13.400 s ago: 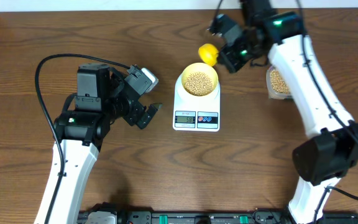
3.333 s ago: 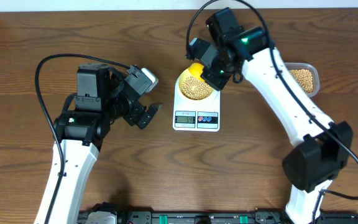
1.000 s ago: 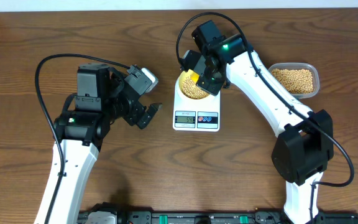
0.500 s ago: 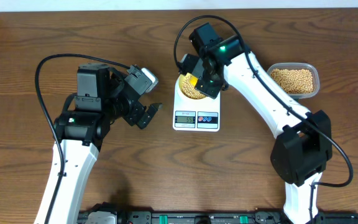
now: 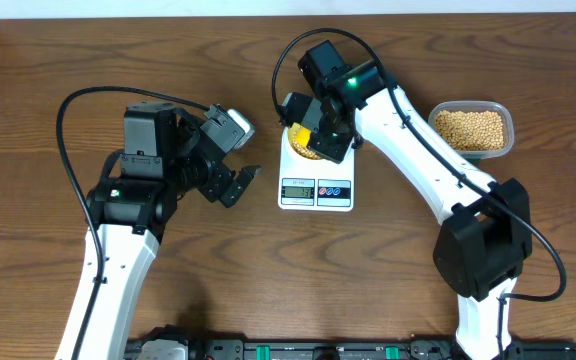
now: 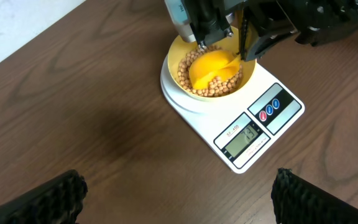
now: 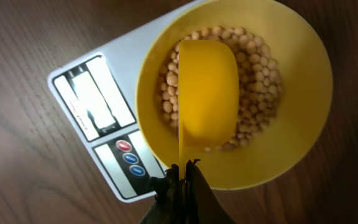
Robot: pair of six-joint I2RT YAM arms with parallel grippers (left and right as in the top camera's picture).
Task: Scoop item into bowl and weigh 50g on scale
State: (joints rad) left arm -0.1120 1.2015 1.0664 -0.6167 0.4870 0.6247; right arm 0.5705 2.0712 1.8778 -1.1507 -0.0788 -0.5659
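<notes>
The right gripper (image 7: 182, 173) has its fingers (image 7: 166, 193) clenched on the thin handle of the scoop (image 7: 207, 93), and the handle runs edge-on out from between them. The scoop is bright yellow with a rounded front. Its head lies inside the bowl (image 7: 303, 124), resting on the beans (image 7: 260, 81) with a smooth yellow face turned up to the wrist camera. The beans are small, round and tan-beige. They cover the bottom of the bowl in a loose heap and show around the scoop on three sides. The bowl is round and pale yellow, and it stands on the far end of the scale (image 7: 123, 62), covering most of the platform. The scale is flat and white with rounded corners. At its near end are a grey display and round red and blue buttons, and the digits are too small to read. From overhead, the right gripper (image 5: 318, 128) hangs directly over the bowl and hides most of it. To the right, well apart from the scale (image 5: 316, 203), a clear tub (image 5: 511, 135) holds more beans. The left gripper (image 5: 240, 185) hovers to the left of the scale with its fingers (image 6: 42, 199) spread wide and released, grasping nothing, above the brown wooden table (image 5: 48, 60).
</notes>
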